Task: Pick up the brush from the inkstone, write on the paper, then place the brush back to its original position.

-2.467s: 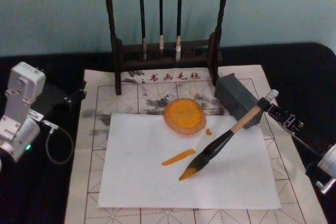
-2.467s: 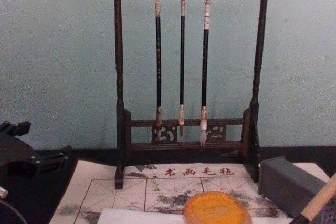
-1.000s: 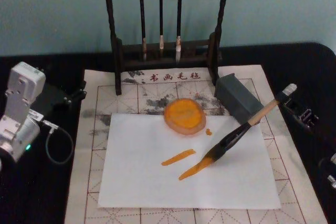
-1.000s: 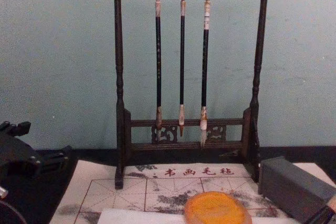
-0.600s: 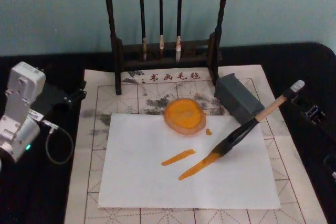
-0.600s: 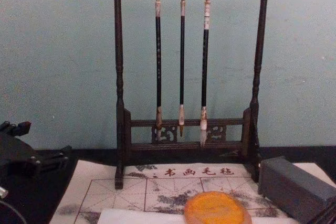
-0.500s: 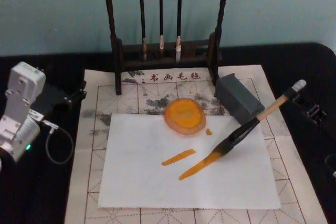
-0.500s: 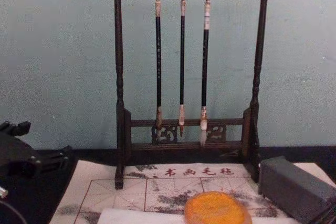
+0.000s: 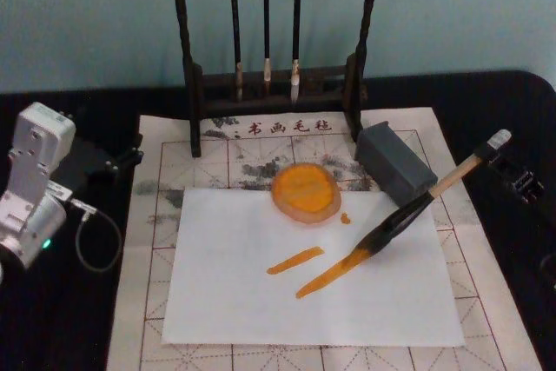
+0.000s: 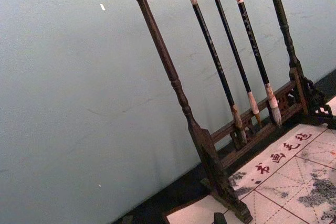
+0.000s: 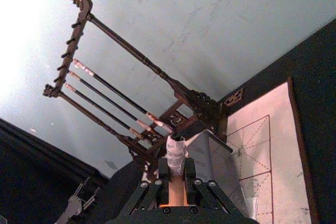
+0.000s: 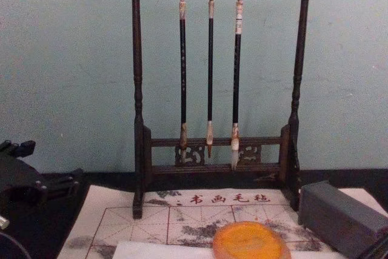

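Over the right half of the paper (image 9: 261,310), my right fingers (image 11: 163,174), closed on the brush (image 9: 407,216), have dragged its tip into a second orange stroke (image 9: 326,277) beside the first, so the writing seems nearly done and returning the brush comes next, while my left arm (image 9: 33,182) idles.

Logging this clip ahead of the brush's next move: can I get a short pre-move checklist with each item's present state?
1. Grip: right pincer clamped on the brush handle: ok.
2. Contact: bristle tip meets the paper at the upper end of the longer orange stroke: ok.
3. Writing finished: cannot tell; the shorter orange stroke lies beside the longer one.
4. Return spot: grey block has nothing on top: ok.
5. Clearance: orange dish is apart from the brush: ok.
6. Other arm: left pincer parked left of the mat, off the paper: ok.
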